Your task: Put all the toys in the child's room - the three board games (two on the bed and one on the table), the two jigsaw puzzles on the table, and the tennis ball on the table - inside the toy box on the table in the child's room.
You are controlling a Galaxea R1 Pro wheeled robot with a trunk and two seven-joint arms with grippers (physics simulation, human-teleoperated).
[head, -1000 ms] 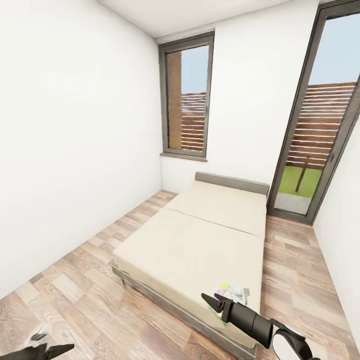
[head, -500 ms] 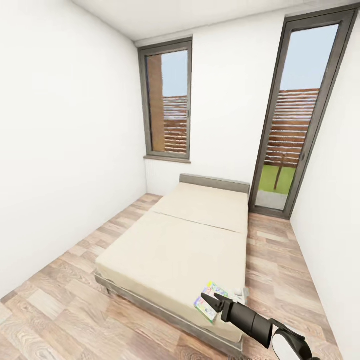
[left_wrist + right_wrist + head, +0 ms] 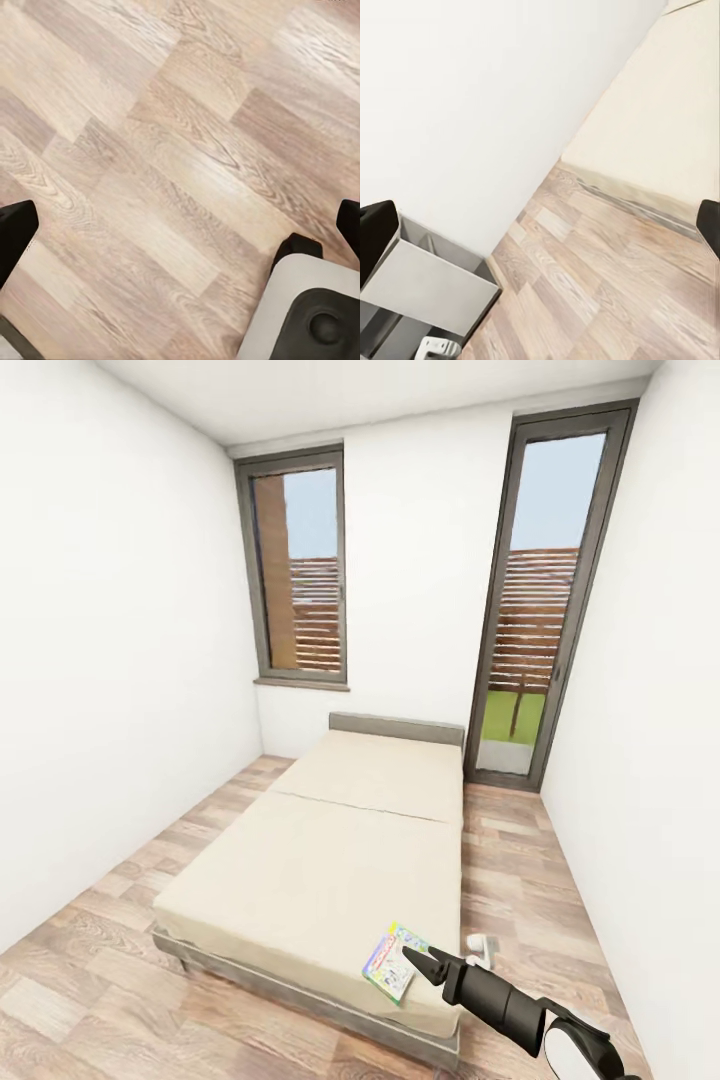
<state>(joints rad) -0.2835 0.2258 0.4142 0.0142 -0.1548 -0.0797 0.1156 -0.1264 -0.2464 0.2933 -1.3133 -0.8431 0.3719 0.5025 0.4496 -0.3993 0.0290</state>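
The bed point(image 3: 320, 860) with its beige mattress and grey frame stands in the middle of the child's room. One of the board games point(image 3: 388, 966), white with a colourful border, lies flat on the mattress's near right corner. My right gripper point(image 3: 417, 959) hovers open just beside that box's right edge, with nothing held. Seen from the right wrist, the right gripper point(image 3: 540, 225) has its fingers spread wide over the wood floor and the bed's edge point(image 3: 630, 196). In the left wrist view my left gripper point(image 3: 180, 225) is open over bare floor planks. The toy box and the table are out of view.
Two tall dark-framed windows point(image 3: 300, 580) stand in the far wall. White walls close in at left and right, leaving a strip of wood floor point(image 3: 510, 880) on each side of the bed. The small white shape by the bed's near right corner is part of my right gripper.
The whole head view has shifted, so the camera moved: the bed now sits further left and more of the board game shows. The left gripper's tip has dropped out of the head view.
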